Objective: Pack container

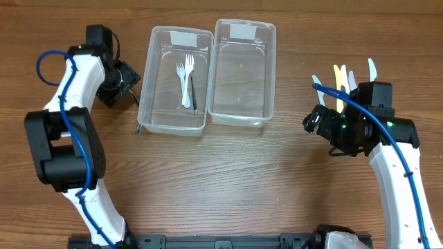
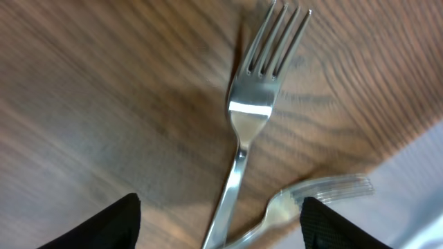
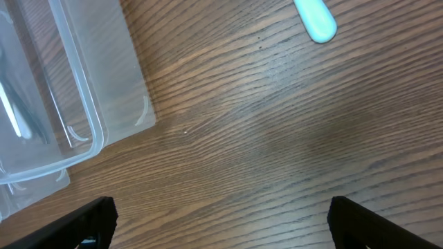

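Two clear plastic containers stand side by side. The left container [image 1: 147, 104] holds two white forks [image 1: 185, 76] and a dark utensil [image 1: 193, 90]; the right container [image 1: 271, 69] holds nothing. My left gripper [image 1: 128, 83] is just left of them. In the left wrist view its jaws [image 2: 218, 232] stand open on either side of a metal fork [image 2: 250, 111], which lies on the wood. My right gripper [image 1: 318, 123] [image 3: 221, 228] is open over bare wood, beside several coloured plastic utensils [image 1: 340, 79].
A container corner [image 3: 83, 117] fills the left of the right wrist view, and a pale blue handle [image 3: 315, 17] lies at the top. A container's pale edge [image 2: 422, 173] shows at the right of the left wrist view.
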Tool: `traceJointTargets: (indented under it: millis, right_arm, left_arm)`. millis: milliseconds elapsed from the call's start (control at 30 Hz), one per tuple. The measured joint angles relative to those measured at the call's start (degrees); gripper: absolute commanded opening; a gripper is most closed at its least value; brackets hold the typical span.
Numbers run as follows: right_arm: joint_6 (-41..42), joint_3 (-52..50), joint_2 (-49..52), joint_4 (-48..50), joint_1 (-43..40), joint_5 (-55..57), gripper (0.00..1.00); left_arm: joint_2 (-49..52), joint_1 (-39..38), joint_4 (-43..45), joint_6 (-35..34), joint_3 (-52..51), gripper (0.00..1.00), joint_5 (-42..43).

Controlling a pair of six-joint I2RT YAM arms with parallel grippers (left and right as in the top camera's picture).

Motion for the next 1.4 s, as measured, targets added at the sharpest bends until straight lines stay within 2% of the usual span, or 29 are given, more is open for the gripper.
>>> traceJointTargets:
  millis: [100,400,667,833,900,1067,1167,1400]
  right_arm:
    - [0.04,0.0,0.0,-0.02,0.0,0.0,1.0]
    - [0.0,0.0,0.0,-0.04,0.0,-0.02,1.0]
    - [0.0,0.0,0.0,-0.13,0.0,-0.02,1.0]
    - [0.0,0.0,0.0,-1.11,-0.02,0.0,1.0]
    - [0.0,0.0,0.0,-1.29,0.0,-0.02,1.0]
    - [0.02,0.0,0.0,-1.66,0.0,0.0,1.0]
    - [0.02,0.0,0.0,-1.66,0.0,0.0,1.0]
    - [0.0,0.0,0.0,-1.68,0.0,0.0,1.0]
  left_arm:
    - [0.0,-0.02,3.93,0.48,-2.36,0.71,-0.9]
    - [0.0,-0.02,8.35,4.33,-5.68,0.69,-1.79]
    - [1.05,-0.02,8.59,6.6,-6.38,0.67,-1.73]
    - [1.53,-0.02,8.26,7.91,-6.25,0.38,-1.6]
    - [1.64,0.0,7.85,8.37,-6.25,0.34,-1.55]
    - [1.64,0.0,4.96,8.52,-6.14,0.11,-1.51]
    - [1.64,0.0,2.91,8.39,-6.05,0.04,-1.55]
    - [1.64,0.48,-0.48,7.74,-5.77,0.04,-0.87]
